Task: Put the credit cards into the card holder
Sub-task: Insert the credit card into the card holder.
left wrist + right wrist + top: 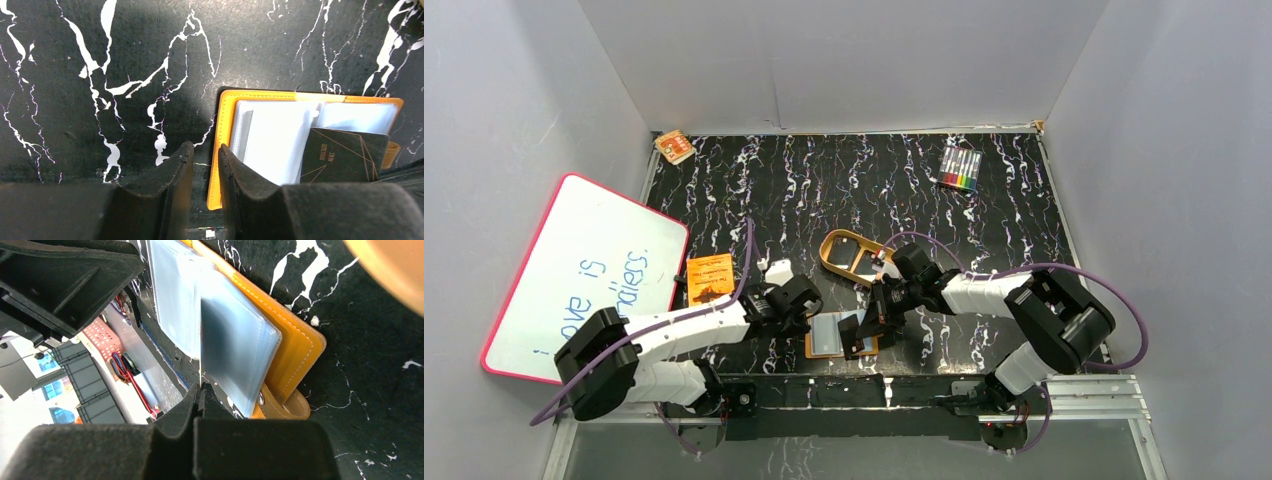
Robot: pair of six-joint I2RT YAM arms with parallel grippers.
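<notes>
The card holder [824, 346] lies open near the table's front edge, orange cover down, pale sleeves [272, 140] up. A black credit card [855, 337] with thin gold lines [345, 155] leans on the sleeves at the holder's right half. My right gripper [871, 322] is shut on that card, which shows edge-on at its tips [200, 388]; the snap tab [285, 407] sits just right of them. My left gripper [206, 150] stands slightly open with nothing between its fingers, straddling the holder's left edge [222, 150], its right finger [240, 175] over the cover.
A tan oval tray [832, 247] lies behind the holder. An orange printed booklet [709, 276] and a pink-framed whiteboard [584, 270] are on the left. A marker pack [960, 168] is at the back right, a small orange item [674, 146] at the back left. Grey walls enclose the table.
</notes>
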